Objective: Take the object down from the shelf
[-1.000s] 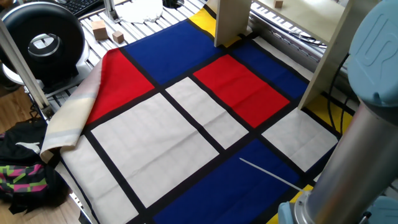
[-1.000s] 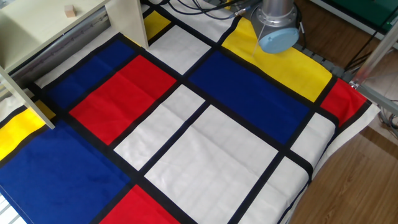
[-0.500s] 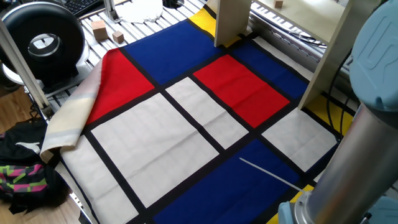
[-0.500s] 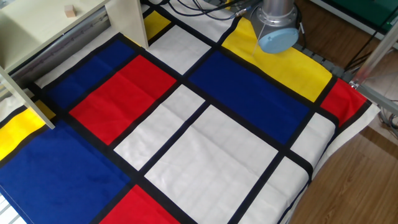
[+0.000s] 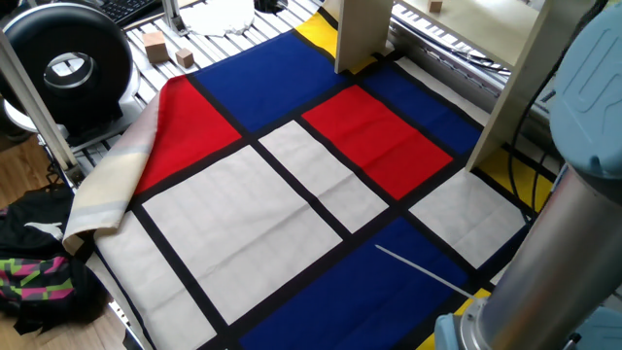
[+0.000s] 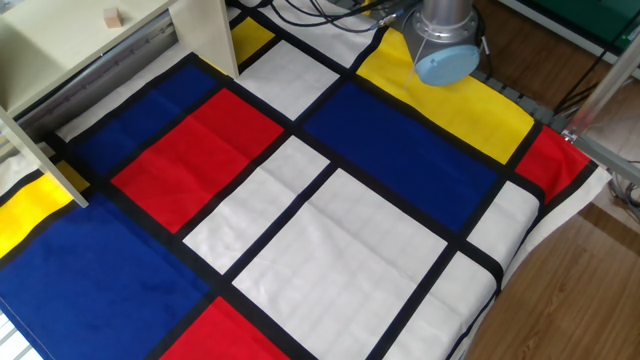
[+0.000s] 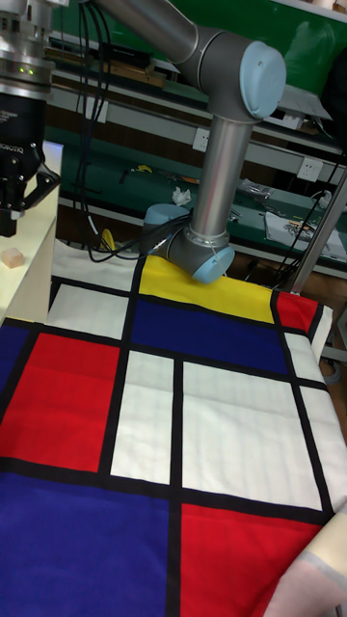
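Observation:
The object (image 7: 12, 257) is a tiny tan block lying on the board of the cream shelf (image 7: 29, 260) at the left edge of the tall fixed view. It also shows as the block (image 5: 434, 6) on the shelf (image 5: 362, 34) in one fixed view. In the other fixed view the block (image 6: 112, 17) rests on the shelf (image 6: 200, 30). My black gripper (image 7: 19, 224) hangs just above the object, closed, with nothing between its fingers. Neither of the two fixed views shows the gripper.
A cloth (image 6: 330, 200) of red, blue, white and yellow panels covers the table. Two wooden cubes (image 5: 155, 44) lie on the slatted table beyond it, near a black round device (image 5: 66, 63). The arm's base (image 6: 445, 50) stands at the cloth's far edge.
The arm's blue joint at the right of one fixed view has shifted slightly. The block and the cloth have not moved.

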